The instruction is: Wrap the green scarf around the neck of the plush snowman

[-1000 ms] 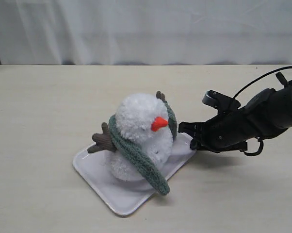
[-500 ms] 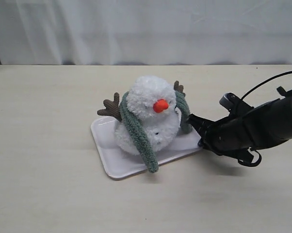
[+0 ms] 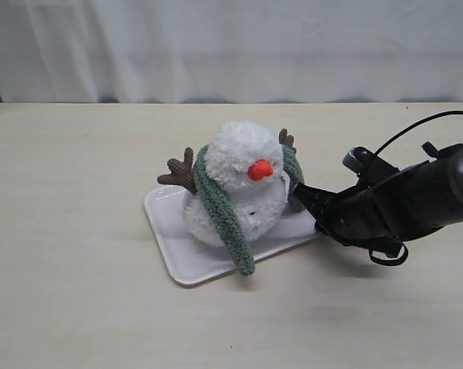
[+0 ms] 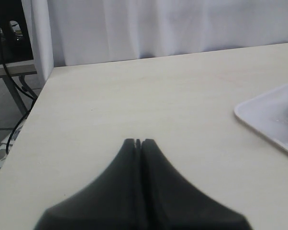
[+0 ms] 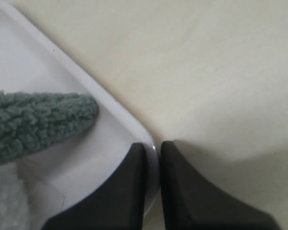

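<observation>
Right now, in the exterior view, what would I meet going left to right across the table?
Snowman's brown twig arm → front strand of the green scarf → orange nose → right end effector, pinching the tray rim → its black arm.
</observation>
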Available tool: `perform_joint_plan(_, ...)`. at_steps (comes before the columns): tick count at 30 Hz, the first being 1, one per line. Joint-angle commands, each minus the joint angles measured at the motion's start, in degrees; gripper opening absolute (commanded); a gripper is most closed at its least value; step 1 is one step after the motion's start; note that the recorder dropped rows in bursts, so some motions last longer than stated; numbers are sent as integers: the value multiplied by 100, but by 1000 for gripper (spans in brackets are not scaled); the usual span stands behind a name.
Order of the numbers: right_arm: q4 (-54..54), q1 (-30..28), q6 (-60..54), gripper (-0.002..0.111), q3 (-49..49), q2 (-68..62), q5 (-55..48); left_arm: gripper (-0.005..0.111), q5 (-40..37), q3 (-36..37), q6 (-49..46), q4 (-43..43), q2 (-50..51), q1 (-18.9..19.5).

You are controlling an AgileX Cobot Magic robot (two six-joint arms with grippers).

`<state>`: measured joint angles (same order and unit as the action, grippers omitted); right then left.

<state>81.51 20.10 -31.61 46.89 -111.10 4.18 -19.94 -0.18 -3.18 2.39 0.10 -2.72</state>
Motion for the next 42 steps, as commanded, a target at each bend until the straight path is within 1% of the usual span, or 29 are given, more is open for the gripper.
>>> perform_joint_plan(1, -40, 5, -543, 11, -100, -205, -251, 0, 92, 18, 5, -4, -10, 6)
perform_joint_plan(3, -40, 5, -642, 19, -100, -205, -290, 0, 92, 18, 5, -4, -10, 6)
perform_joint_plan(4, -40, 5, -717, 26, -100, -205, -372, 0, 92, 18, 5, -4, -10, 6)
perform_joint_plan(7, -40, 5, -825, 39, -100, -195, -581, 0, 92, 18, 5, -4, -10, 6)
perform_joint_plan(8, -40, 5, -859, 42, -100, -185, -593, 0, 92, 18, 5, -4, -10, 6)
perform_joint_plan(10, -97, 5, -1116, 45, -100, -98, -603, 0, 92, 18, 5, -4, -10, 6)
perform_joint_plan(16, -599, -32, -1172, 45, -100, 322, -556, 0, 92, 18, 5, -4, -10, 6)
perform_joint_plan(19, -784, -166, -1172, 45, -88, 431, -515, 0, 92, 18, 5, -4, -10, 6)
perform_joint_plan(25, -1696, -514, -1172, 45, 189, 406, -648, 0, 92, 18, 5, -4, -10, 6)
perform_joint_plan(27, -1985, -582, -1172, 45, 383, 359, -894, 0, 92, 18, 5, -4, -10, 6)
perform_joint_plan(32, -2636, -691, -1080, 45, 1224, -61, -2041, 0, 92, 18, 5, -4, -10, 6)
perform_joint_plan(35, -3298, -691, -631, 42, 1627, -307, -2135, 0, 92, 18, 5, -4, -10, 6)
perform_joint_plan(38, -3879, -691, -167, 39, 1810, -392, -2135, 0, 92, 18, 5, -4, -10, 6)
perform_joint_plan(42, -4306, -691, -458, 39, 1826, -395, -2184, 0, 92, 18, 5, -4, -10, 6)
